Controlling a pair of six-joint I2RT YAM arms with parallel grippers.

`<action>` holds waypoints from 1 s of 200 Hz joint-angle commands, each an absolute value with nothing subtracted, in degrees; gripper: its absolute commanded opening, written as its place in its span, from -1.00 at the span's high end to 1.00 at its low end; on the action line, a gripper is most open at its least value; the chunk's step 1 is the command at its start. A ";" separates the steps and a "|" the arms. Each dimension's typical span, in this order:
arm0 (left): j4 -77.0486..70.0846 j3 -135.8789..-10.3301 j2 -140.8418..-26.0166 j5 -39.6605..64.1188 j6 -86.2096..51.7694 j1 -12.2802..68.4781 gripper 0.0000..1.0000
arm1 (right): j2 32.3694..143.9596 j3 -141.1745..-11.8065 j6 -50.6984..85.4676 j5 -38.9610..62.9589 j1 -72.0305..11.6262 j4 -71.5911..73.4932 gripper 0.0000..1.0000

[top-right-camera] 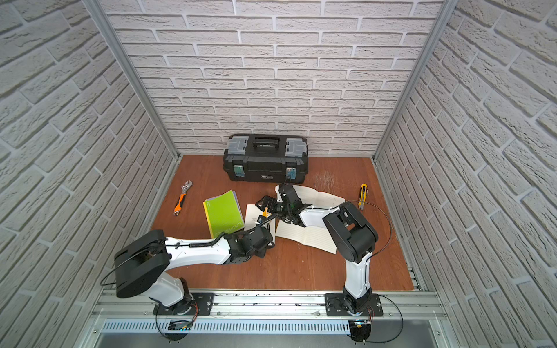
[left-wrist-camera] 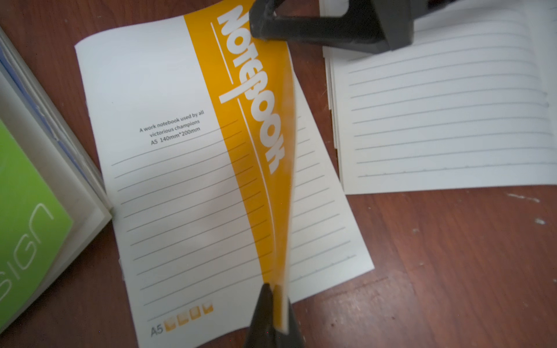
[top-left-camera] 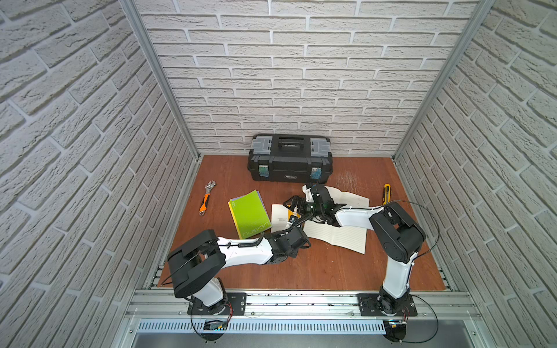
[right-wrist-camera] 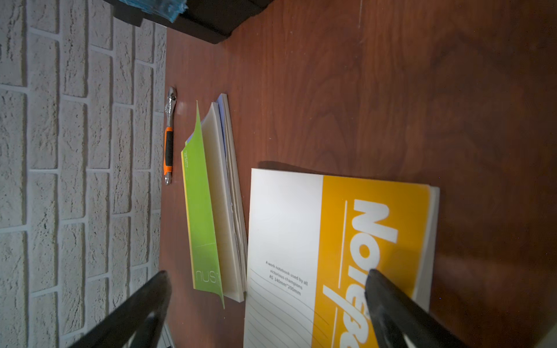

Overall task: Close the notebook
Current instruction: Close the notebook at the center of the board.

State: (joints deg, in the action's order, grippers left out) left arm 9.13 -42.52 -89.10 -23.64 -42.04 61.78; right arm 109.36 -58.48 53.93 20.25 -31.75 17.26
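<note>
At far left, wrench [top-left-camera: 206,197]: bare metal head, orange-and-black grip, lying flat on the surface [top-left-camera: 331,271], which is reddish-brown wood grain with pale scuffs.
Green book [top-left-camera: 249,214]: glossy lime cover with pale lettering, cream pages, its cover slightly raised in the right wrist view; just beside the notebook.
Notebook [left-wrist-camera: 168,168]: thin and stapled, with a smooth white cover, a broad orange band, large white lettering and ruled lines. It lies near the middle of the surface, between the green book and the open book. The cover's free edge is lifted off a lined page, which shows beneath it.
Left claw [left-wrist-camera: 275,290]: dark, tapered fingers pinched tight on the cover's raised edge at a lower corner, holding the sheet almost edge-on to the wrist camera.
Right claw [right-wrist-camera: 267,271]: spread wide at the notebook's other end. One finger [left-wrist-camera: 316,27] sits over the orange band; contact cannot be told.
Toolbox [top-left-camera: 290,162]: black moulded plastic with grey lid trays, against the back wall.
Open book [top-left-camera: 340,235]: matte, cream, lined pages spread flat, partly under the right arm.
Knife [top-left-camera: 386,192]: slim, yellow-and-black, at far right.
</note>
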 commanded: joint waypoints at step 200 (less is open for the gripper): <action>5.34 -30.91 -60.94 3.63 -52.00 44.54 0.03 | 111.99 -57.35 51.62 19.16 -32.26 15.52 -1.00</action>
State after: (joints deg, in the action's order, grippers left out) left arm 7.90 -35.68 -62.15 -5.28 -46.35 50.61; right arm 110.37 -58.52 53.01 19.31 -31.79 16.45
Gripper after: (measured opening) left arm 0.488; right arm 0.997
